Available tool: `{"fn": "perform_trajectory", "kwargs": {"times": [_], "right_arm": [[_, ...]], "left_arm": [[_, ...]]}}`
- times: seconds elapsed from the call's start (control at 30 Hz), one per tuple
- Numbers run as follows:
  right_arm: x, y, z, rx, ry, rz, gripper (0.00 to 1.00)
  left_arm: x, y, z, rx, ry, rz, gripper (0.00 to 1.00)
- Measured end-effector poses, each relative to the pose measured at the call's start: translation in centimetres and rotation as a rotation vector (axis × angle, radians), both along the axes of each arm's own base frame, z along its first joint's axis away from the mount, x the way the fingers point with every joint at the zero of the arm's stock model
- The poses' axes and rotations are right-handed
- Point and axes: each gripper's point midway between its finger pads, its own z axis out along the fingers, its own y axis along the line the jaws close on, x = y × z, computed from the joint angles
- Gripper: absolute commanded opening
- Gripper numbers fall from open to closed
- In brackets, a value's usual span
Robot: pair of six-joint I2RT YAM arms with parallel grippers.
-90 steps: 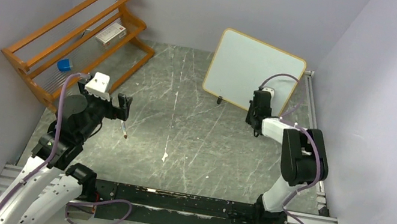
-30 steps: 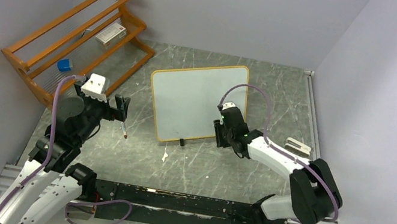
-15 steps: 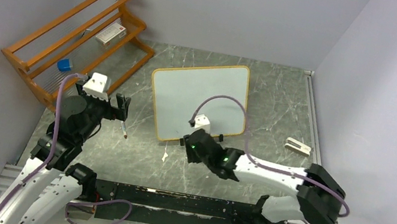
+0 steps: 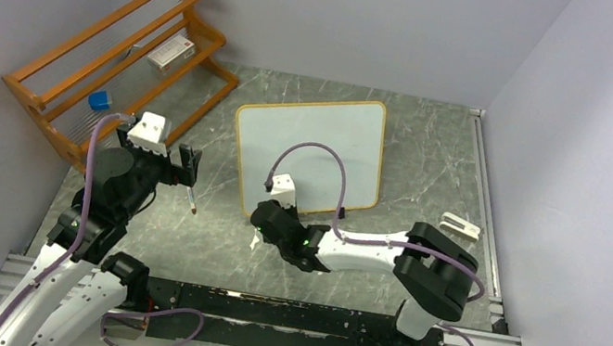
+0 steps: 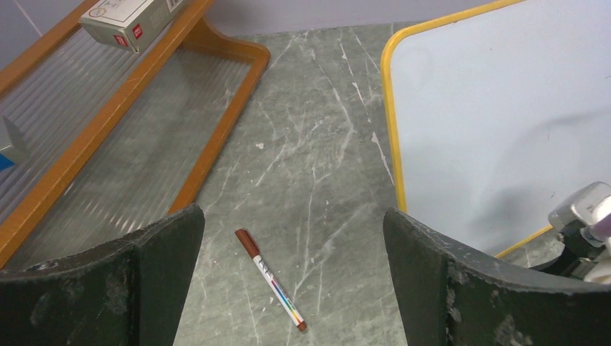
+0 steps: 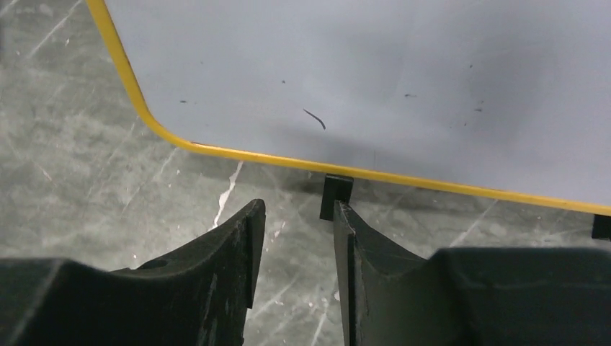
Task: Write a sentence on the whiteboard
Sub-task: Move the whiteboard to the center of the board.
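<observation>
At the near left, the left claw (image 5: 292,213) hangs above the counter (image 5: 317,166), jaws spread wide with nothing between them; below it a brown-capped marker (image 5: 270,280) lies loose on the stone, near the board's left edge; the right arm reaches across to the middle, low over the counter; the right claw (image 6: 297,209) faces the near edge of the whiteboard (image 4: 311,122), jaws a narrow gap apart and empty, with one small black foot (image 6: 336,196) just beyond the fingertips; the whiteboard lies flat mid-counter, turned a little askew, its face bearing a short dark stroke (image 6: 314,119) and a few specks; a small white object (image 4: 460,224) lies off to its right; at the far left stands an orange wooden rack (image 4: 138,4) holding a box (image 4: 172,51) and a blue block (image 4: 98,101).
</observation>
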Motion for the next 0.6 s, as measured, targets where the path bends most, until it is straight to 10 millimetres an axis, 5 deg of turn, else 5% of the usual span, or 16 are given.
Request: {"fn": "perform_trajectory", "kwargs": {"times": [0.23,0.6], "right_arm": [[1.1,0.8,-0.9,-0.024,-0.033,-0.058,0.34],[1.5,-1.3,-0.7,-0.077,-0.05,-0.134,0.37]], "left_arm": [[0.0,0.0,0.0,0.0,0.0,0.0,0.98],[0.0,0.0,0.1,-0.001,-0.002,0.001,0.98]]}}
